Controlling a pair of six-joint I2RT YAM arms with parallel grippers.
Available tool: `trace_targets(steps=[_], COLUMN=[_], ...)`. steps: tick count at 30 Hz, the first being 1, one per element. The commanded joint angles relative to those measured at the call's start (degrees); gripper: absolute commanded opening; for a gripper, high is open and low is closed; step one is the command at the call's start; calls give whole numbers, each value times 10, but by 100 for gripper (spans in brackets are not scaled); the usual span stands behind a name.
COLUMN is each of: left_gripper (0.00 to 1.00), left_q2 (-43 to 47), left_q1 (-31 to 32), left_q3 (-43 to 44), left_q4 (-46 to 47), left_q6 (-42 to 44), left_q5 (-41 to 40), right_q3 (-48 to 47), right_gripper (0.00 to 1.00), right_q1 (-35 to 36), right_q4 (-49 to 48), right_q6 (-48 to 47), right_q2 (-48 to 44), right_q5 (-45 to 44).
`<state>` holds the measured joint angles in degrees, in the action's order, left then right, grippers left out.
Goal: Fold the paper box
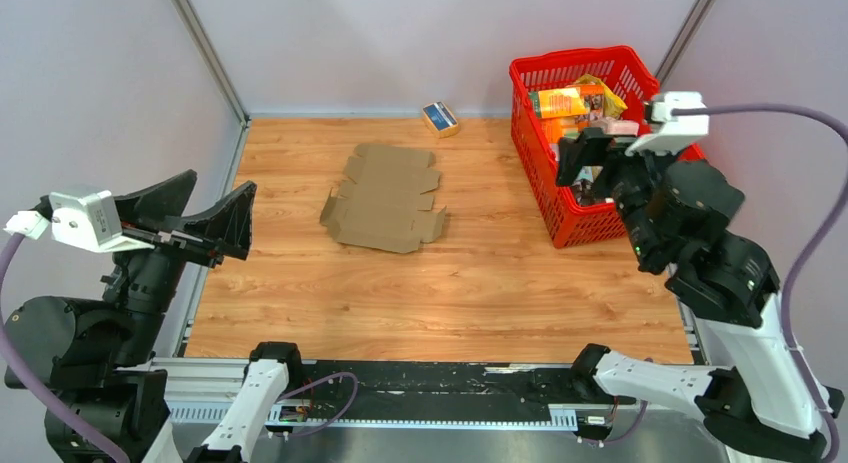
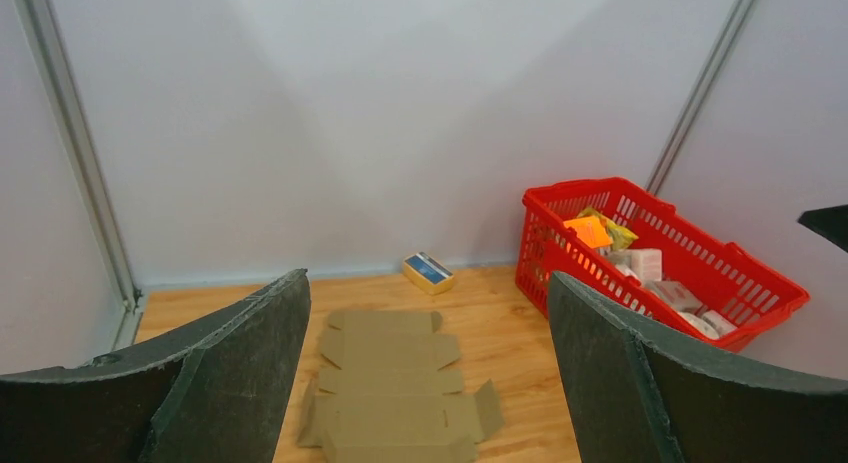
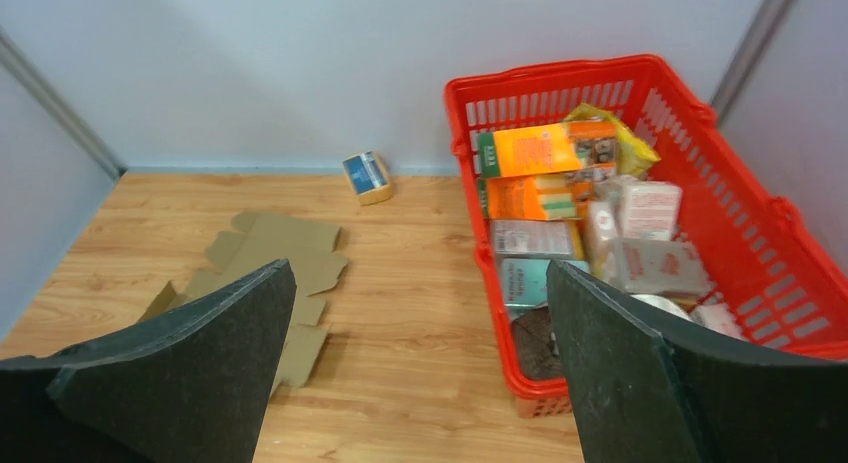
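The paper box point(image 1: 385, 198) is a flat brown cardboard blank with notched flaps, lying unfolded on the wooden table, centre-left. It also shows in the left wrist view point(image 2: 395, 383) and at the left of the right wrist view point(image 3: 275, 253). My left gripper point(image 1: 222, 183) is open and empty, raised at the table's left edge and well left of the blank; in its own view point(image 2: 428, 278) the blank lies ahead between the fingers. My right gripper point(image 1: 590, 153) is open and empty, raised by the red basket's near left side, right of the blank point(image 3: 420, 268).
A red basket point(image 1: 575, 228) full of colourful printed packages stands at the back right point(image 2: 580, 268) point(image 3: 560, 68). A small blue-and-tan box point(image 1: 440, 117) lies by the back wall point(image 2: 428, 272) point(image 3: 367, 176). Grey walls enclose the table.
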<state>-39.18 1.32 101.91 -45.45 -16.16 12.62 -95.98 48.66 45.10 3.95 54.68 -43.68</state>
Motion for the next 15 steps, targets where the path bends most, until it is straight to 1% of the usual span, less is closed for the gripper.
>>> trace_targets(steps=[1,2,3,4,5,6,7,8,9,10,11,12,13,14,15], left_gripper=[95,95,95,95,95,96,96,96,96,96,96,95,94,93,90], left_q2=[-5,-1,1,3,8,7,9,7,5,4,2,-1,-8,-12,-16], left_q1=[-4,-4,-4,-4,-4,-4,-4,-4,-4,-3,-4,-4,-4,-2,5], left_q3=[-24,-41,-49,-62,-67,-72,-85,-93,-102,-128,-144,-161,-202,-227,-256], left_q4=[2,4,5,3,0,-9,-16,-20,-28,-29,-30,-31,-30,-25,2], left_q6=[-10,-15,-25,-28,-30,-33,-35,-40,-42,-46,-56,-65,-76,-98,-113], left_q5=[30,38,43,49,59,65,72,92,102,114,134,139,144,161,172], right_q3=[-24,-31,-27,-15,3,51,73,90,127,146,172,221,251,274,293], right_gripper=[100,100,100,100,100,100,100,100,100,100,100,100,100,100,100], right_q1=[2,2,2,2,2,0,-4,-20,-31,-46,-77,-94,-108,-130,-139], right_q4=[8,9,3,-23,-44,-67,-99,-108,-114,-132,-146,-163,-198,-210,-216], right_q6=[69,79,91,96,100,110,121,130,140,168,183,201,229,243,250], right_q2=[114,137,156,183,192,198,212,220,227,242,249,252,257,260,263], right_q5=[94,171,211,281,311,333,360,376,399,467,498,530,573,577,578])
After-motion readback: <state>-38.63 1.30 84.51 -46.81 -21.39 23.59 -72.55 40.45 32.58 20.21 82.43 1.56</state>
